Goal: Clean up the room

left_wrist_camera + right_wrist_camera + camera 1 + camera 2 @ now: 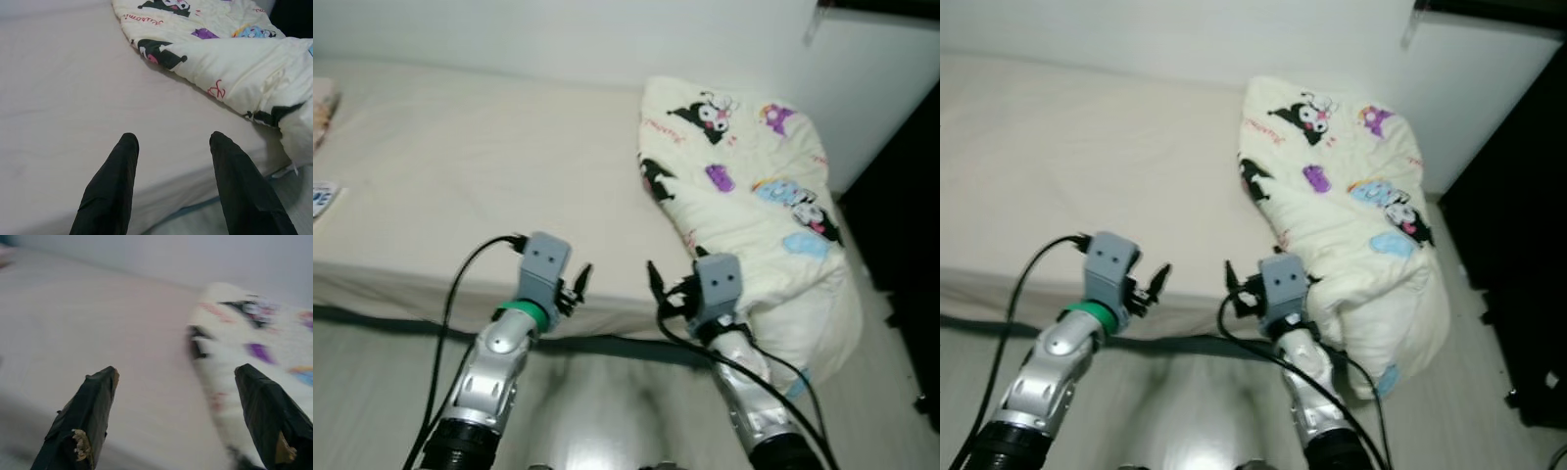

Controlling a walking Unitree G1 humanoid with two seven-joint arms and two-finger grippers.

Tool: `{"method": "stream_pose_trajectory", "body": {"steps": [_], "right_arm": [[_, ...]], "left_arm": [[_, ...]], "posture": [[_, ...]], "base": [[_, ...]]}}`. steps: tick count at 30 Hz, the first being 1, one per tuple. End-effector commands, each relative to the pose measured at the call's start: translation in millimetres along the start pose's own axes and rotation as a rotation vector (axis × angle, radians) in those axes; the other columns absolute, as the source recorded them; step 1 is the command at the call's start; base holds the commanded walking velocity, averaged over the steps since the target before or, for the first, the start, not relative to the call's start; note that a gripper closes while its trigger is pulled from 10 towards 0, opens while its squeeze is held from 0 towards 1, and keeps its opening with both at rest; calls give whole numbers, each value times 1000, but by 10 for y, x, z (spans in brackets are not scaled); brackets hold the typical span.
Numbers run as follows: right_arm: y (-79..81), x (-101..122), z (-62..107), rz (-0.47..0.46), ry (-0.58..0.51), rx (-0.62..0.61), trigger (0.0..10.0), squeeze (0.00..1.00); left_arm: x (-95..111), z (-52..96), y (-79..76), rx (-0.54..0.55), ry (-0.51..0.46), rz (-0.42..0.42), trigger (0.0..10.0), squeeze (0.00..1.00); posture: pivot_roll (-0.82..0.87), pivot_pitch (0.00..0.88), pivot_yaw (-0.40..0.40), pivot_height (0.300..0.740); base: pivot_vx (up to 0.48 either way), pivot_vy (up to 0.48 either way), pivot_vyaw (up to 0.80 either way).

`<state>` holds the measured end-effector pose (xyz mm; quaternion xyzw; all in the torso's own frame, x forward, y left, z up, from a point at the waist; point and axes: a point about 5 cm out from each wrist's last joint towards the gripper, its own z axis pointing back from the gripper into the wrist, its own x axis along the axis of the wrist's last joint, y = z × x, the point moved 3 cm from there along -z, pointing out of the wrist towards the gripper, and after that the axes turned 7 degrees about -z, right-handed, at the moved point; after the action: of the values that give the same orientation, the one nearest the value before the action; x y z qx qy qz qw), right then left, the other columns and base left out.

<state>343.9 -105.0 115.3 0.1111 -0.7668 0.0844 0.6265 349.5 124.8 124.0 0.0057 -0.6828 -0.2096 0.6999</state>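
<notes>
Your left hand [579, 281] is released, its two long black fingers [115, 186] spread apart and holding nothing, poised just over the near edge of the bed [460, 176]. Your right hand [658, 286] is released too, its fingers [88, 416] wide apart and empty, just beside the left one at the same near edge; their tips look worn and pale in the right wrist view. Both hands sit on grey blocky wrist housings with black cables looping back along your silver arms, and the left wrist carries a green ring.

Just beside your right hand lies the quilt [754, 196], a puffy, soft, cream-coloured bundle, folded and rumpled. It fills the right end of the bed from the far edge to the near edge and sags over the near right corner toward the floor. It is printed with black-and-white cartoon characters, purple and light blue figures, and small red script that reads "Kuromi".

The bed is covered with a smooth, plain off-white sheet, with a dark band running under its near edge. At the left edge a small flat item [321, 199] with blue print shows, unreadable. The floor [607, 401] is pale and glossy.
</notes>
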Motion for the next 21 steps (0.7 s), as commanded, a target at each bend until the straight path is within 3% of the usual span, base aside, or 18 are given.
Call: {"method": "stream_pose_trajectory", "body": {"steps": [1, 10, 21], "right_arm": [[54, -63, 28, -11, 24, 10, 10000, 0], [38, -68, 26, -5, 28, 9, 10000, 0], [7, -67, 33, -4, 28, 4, 10000, 0]], "left_arm": [[-82, 24, -6, -1, 28, -3, 10000, 0], [-88, 15, -17, -4, 29, -1, 10000, 0], [-87, 25, -24, -12, 20, 33, 10000, 0]], "posture": [[24, 137, -11, 726], [20, 131, -13, 726], [18, 125, -19, 726]], "base": [[240, 0, 0], [241, 0, 0], [0, 0, 0]]}}
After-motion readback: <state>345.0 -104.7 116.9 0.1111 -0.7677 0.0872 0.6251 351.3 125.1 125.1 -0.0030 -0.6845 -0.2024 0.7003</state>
